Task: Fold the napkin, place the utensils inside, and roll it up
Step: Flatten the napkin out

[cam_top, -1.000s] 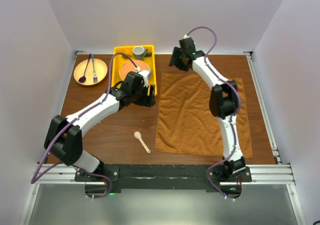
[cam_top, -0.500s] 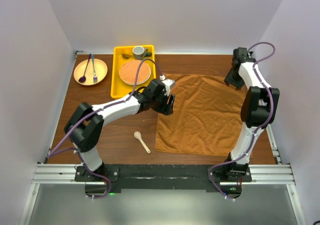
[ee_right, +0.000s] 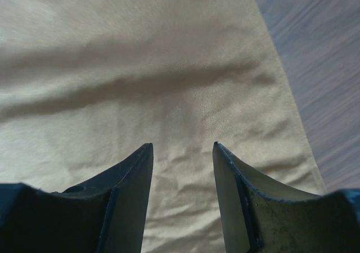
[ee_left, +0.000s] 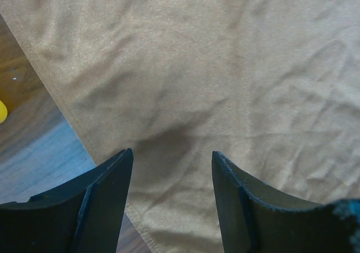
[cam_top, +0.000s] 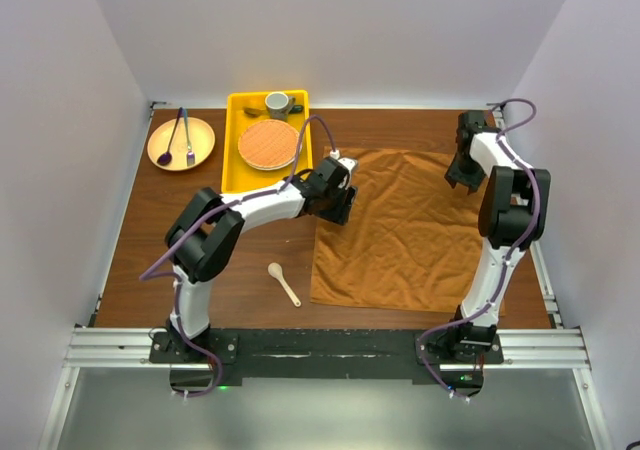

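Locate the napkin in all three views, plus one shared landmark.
Top external: napkin spread flat, right of centre on the table.
Left wrist: fills most of the frame; its edge runs diagonally at lower left.
Right wrist: fills left and centre; its edge runs down the right side.
Shared landmark: the brown wood of the table just beyond the napkin's edge, seen in every view.

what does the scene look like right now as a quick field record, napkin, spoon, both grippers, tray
napkin: spread flat on the table, unfolded, lightly wrinkled
cream spoon: on bare wood left of the napkin, not touching it
left gripper: open, over the napkin's left edge near its far corner, nothing held
right gripper: open, over the napkin near its far right corner, nothing held
yellow tray: holds orange woven mat and cup
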You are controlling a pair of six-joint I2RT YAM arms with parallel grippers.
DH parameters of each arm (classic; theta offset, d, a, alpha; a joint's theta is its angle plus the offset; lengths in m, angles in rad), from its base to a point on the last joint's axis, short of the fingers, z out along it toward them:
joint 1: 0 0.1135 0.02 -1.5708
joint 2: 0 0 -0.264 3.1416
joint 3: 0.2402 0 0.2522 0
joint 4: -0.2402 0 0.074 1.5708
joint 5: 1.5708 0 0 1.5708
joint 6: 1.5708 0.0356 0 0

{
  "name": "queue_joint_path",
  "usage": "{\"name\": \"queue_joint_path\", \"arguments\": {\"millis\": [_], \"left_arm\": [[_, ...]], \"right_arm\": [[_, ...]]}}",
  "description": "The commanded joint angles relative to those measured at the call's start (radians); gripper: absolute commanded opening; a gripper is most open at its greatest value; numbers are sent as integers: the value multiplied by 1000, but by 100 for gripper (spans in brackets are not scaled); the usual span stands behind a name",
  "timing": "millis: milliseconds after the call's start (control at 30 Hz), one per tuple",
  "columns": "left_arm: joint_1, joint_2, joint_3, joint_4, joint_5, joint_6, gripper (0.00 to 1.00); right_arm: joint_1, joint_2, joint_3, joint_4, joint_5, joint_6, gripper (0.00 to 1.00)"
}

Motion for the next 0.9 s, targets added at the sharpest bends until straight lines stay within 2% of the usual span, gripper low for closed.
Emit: {"name": "queue_joint_path", "arguments": {"millis": [0, 333, 567, 733, 867], "left_arm": [[-7, 23, 48, -14, -56, -16, 63], [-7, 80, 83, -60, -126, -31, 63], [-5, 111, 137, -89, -133, -17, 63], [-5, 74, 137, -98, -122, -5, 65], [-5, -28, 129, -100, -102, 43, 68]], "right_arm": [[1, 25, -22, 61, -8, -27, 51], [-3, 102, 0, 95, -3, -44, 52], [-13, 154, 77, 69, 15, -76, 52], [-8, 154, 132, 46, 23, -131, 53], [18, 69, 178, -103, 29, -98, 60]]}}
